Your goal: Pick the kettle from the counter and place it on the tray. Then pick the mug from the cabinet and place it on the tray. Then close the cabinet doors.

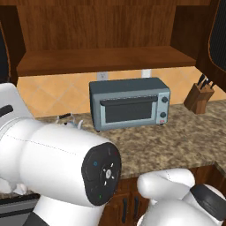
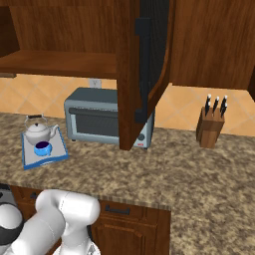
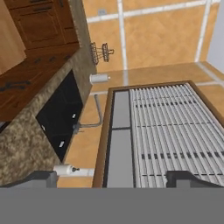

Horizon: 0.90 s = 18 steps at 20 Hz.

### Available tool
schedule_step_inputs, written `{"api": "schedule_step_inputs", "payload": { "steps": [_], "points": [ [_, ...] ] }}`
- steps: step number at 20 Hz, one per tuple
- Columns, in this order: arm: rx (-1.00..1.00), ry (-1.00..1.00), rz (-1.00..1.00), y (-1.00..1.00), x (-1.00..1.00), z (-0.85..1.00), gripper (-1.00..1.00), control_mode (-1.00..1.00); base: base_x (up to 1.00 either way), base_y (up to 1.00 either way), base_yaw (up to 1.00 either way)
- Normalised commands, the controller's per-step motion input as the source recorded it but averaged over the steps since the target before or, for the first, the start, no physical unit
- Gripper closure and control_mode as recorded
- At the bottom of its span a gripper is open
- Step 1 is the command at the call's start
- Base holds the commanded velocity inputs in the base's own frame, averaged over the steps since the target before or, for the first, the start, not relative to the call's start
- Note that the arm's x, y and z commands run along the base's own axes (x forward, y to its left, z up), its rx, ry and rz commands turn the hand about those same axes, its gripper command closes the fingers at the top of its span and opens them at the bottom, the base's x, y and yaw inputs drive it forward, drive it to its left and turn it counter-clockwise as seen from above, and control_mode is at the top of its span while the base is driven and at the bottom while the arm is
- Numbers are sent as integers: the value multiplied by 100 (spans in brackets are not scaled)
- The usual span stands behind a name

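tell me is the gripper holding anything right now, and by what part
Nothing is held. In the hand view the gripper is open with nothing between its fingertips. The kettle and mug sit on the tray.

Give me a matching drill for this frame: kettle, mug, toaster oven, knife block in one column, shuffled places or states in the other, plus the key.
Things:
1. kettle
2. mug
3. toaster oven
4. knife block

Places or states:
A. on the counter toward the right, black handles sticking up
B. on the tray, at its front
C. against the tiled wall, under the cabinet shelf
D. on the tray, at its back, behind the blue cup

Pairs: 1-D, 2-B, 3-C, 4-A
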Motion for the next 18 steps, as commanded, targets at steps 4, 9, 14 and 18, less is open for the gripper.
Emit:
{"api": "schedule_step_inputs", "payload": {
  "steps": [4, 9, 14, 18],
  "points": [
    [0, 0, 0, 31, 47, -18, -100, -100, 0, 0, 0],
    [0, -1, 0, 28, 36, -18, -100, -100, 0, 0, 0],
    [0, 0, 0, 7, 53, -14, -100, -100, 0, 0, 0],
    [0, 0, 0, 0, 48, -10, -100, -100, 0, 0, 0]
  ]
}}
